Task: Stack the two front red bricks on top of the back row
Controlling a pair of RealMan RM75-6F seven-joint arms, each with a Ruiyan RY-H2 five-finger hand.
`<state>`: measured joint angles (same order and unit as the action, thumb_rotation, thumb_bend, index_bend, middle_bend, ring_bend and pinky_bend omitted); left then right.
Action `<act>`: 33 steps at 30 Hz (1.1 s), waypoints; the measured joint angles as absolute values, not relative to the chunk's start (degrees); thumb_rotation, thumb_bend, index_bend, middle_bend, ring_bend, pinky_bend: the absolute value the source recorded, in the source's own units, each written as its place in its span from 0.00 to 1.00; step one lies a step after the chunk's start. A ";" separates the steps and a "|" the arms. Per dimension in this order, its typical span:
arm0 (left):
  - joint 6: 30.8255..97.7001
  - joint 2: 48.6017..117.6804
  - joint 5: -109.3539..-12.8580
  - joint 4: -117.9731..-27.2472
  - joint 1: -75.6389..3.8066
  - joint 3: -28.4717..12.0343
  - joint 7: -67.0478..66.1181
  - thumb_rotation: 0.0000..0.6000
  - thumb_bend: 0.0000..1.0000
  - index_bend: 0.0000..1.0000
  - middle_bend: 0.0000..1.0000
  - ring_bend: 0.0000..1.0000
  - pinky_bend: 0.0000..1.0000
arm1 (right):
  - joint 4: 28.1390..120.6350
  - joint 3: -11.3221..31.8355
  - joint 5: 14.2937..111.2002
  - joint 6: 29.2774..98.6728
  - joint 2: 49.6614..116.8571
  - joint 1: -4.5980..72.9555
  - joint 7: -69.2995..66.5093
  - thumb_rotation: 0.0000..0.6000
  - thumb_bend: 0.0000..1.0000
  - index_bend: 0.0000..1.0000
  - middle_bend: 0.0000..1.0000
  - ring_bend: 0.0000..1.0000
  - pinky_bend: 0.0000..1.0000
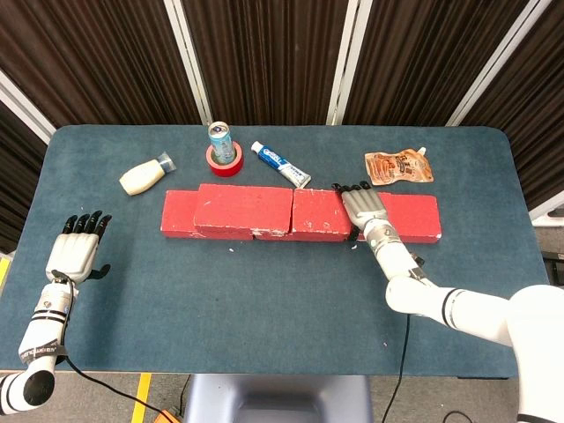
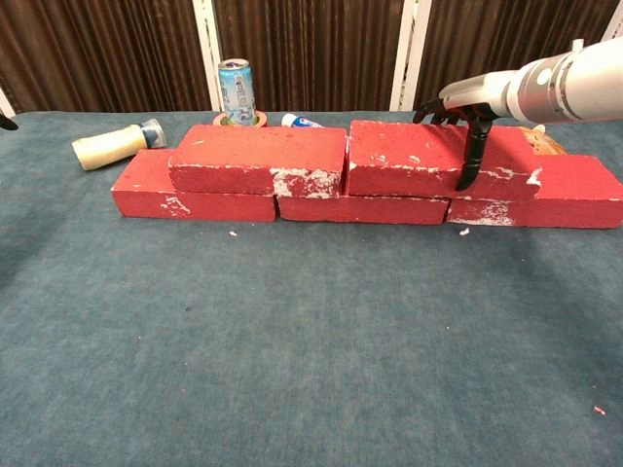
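Three red bricks form the bottom row (image 2: 362,208) across the table. Two more lie on top: the left upper brick (image 2: 259,159) (image 1: 244,207) and the right upper brick (image 2: 409,160) (image 1: 321,211), end to end and touching. My right hand (image 1: 362,208) (image 2: 464,107) rests flat on the right end of the right upper brick, fingers reaching over its back edge and thumb hanging down its front face. My left hand (image 1: 77,248) is held open above the table at the far left, well away from the bricks; the chest view barely shows it.
Behind the bricks stand a drink can (image 1: 220,141) inside a red tape roll (image 1: 225,161), a toothpaste tube (image 1: 280,164), a cream bottle on its side (image 1: 145,176) and an orange pouch (image 1: 398,166). The front half of the table (image 1: 264,300) is bare cloth.
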<state>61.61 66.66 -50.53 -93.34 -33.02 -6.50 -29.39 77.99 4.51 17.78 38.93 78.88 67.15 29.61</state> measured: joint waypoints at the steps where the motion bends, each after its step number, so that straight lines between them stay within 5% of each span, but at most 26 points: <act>1: 61.60 66.65 -50.50 -93.35 -33.04 -6.50 -29.44 1.00 0.26 0.00 0.00 0.00 0.00 | 77.79 4.49 17.75 38.83 79.02 67.24 29.56 1.00 0.04 0.14 0.32 0.23 0.00; 33: 61.31 66.34 -50.47 -92.69 -33.07 -6.64 -28.29 1.00 0.26 0.00 0.00 0.00 0.00 | 75.18 3.45 15.03 38.48 81.03 69.49 30.19 1.00 0.04 0.14 0.32 0.23 0.00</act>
